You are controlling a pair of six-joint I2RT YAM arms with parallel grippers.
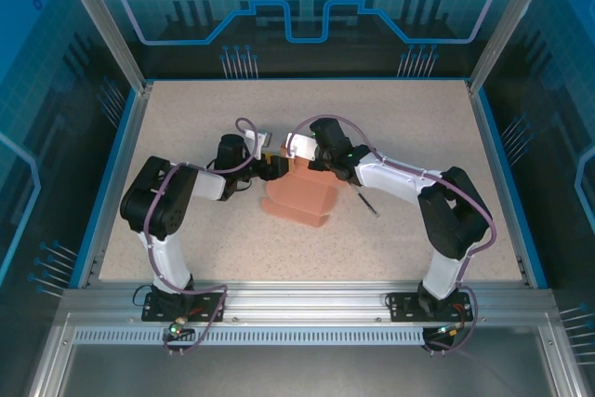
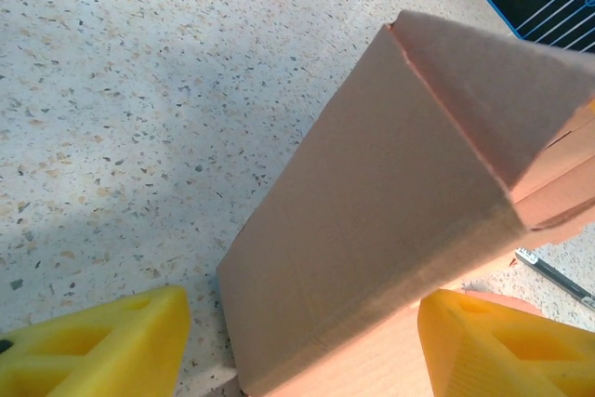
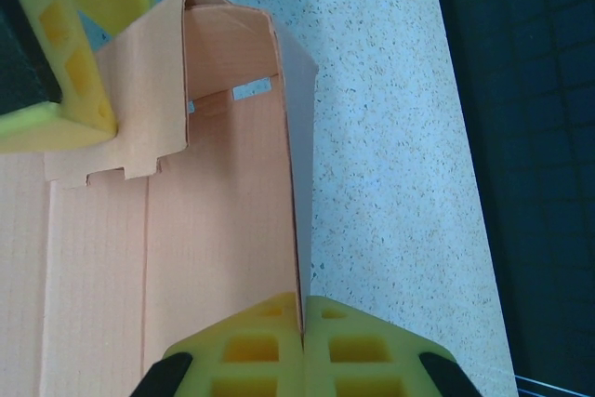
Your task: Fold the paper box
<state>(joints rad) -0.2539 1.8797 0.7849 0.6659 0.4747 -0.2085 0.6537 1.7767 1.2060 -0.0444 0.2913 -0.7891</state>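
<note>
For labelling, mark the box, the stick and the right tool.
box (image 1: 297, 198), top view, middle of its flat panel.
stick (image 2: 556, 277), left wrist view, mid-shaft.
right tool (image 3: 303, 304), right wrist view, where its shut fingertips pinch the box wall.

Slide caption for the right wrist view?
Right gripper pinches the raised side wall of the half-folded paper box.

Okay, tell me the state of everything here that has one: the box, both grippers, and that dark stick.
paper box: partly folded, side walls raised, end not closed.
left gripper: open, a raised box wall between its jaws, not gripped.
right gripper: shut on the box's thin side wall.
dark stick: lying flat on the table beside the box, untouched.
</note>
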